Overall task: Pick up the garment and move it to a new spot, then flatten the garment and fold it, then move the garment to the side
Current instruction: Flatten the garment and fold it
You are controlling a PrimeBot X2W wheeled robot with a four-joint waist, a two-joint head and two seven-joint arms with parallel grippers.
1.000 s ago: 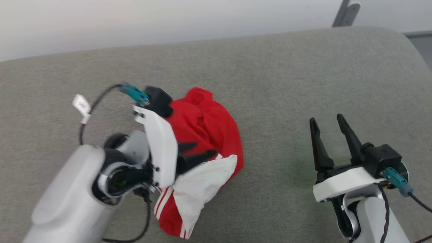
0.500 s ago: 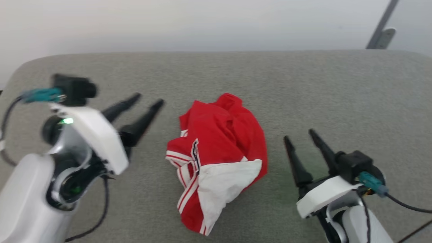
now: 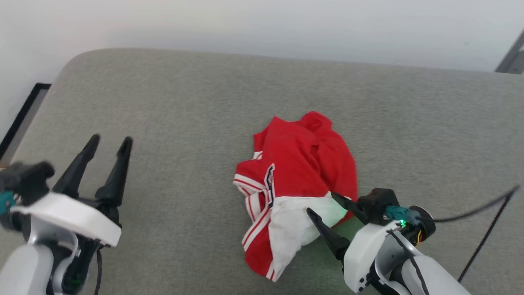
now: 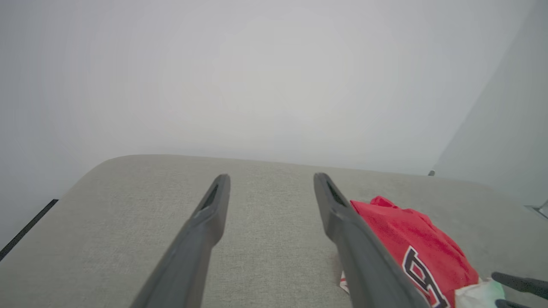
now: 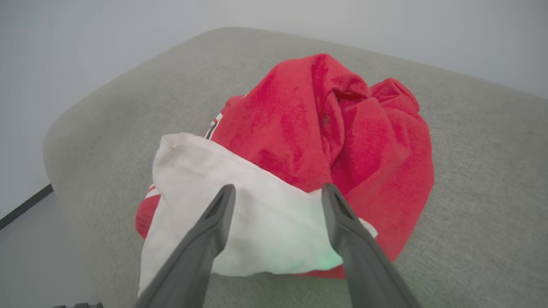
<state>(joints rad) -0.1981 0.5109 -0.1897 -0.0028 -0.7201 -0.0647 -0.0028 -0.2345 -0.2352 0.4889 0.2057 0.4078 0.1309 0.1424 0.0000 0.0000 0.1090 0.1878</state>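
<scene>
The garment (image 3: 303,172), a red jersey-style shirt, is seen crumpled into a loose, unfolded heap on the grey upholstered surface (image 3: 184,123), just to the 3 o'clock side of the middle of the head view. Its red body is bunched in deep creases toward 12 o'clock, while a white sleeve (image 3: 292,229) is spread across the 6 o'clock side of the heap. Red-and-white striped trim (image 3: 247,183) is shown at the 8 o'clock edge, and a piece of black, white-outlined lettering (image 3: 269,185) is visible just beside it.
</scene>
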